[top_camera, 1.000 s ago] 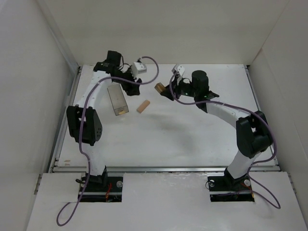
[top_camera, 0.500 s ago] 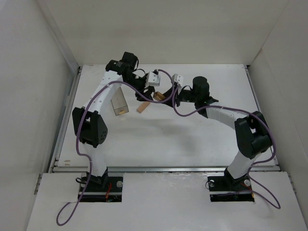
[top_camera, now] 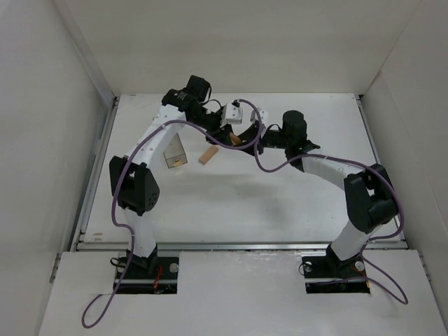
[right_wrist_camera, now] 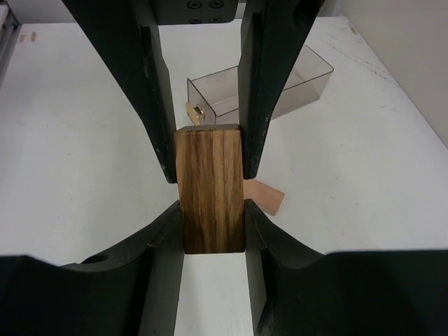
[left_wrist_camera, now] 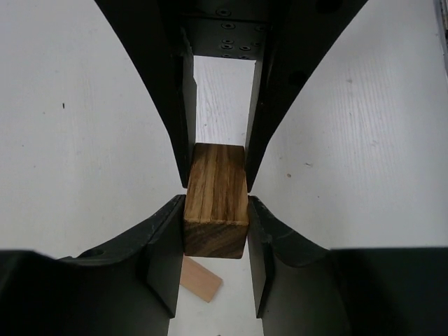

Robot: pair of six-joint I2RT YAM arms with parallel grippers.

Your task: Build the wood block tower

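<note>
Taking the top view as the dial, 12 o'clock pointing away from the bases, centring on the dark wood block [top_camera: 236, 138]. Finding that centre closed off by the left gripper [left_wrist_camera: 215, 231] and right gripper [right_wrist_camera: 212, 224], clamping the block from opposite ends. Meeting a light wood block [top_camera: 208, 155] lying flat near 8 o'clock and a clear plastic box [top_camera: 173, 150] beyond it at 9 o'clock. Running into the left arm [top_camera: 147, 140] from 8 to 10 o'clock and the right arm [top_camera: 325, 166] from 3 to 4 o'clock. Passing freely over bare table [top_camera: 266, 210] from 5 through 7 o'clock.
</note>
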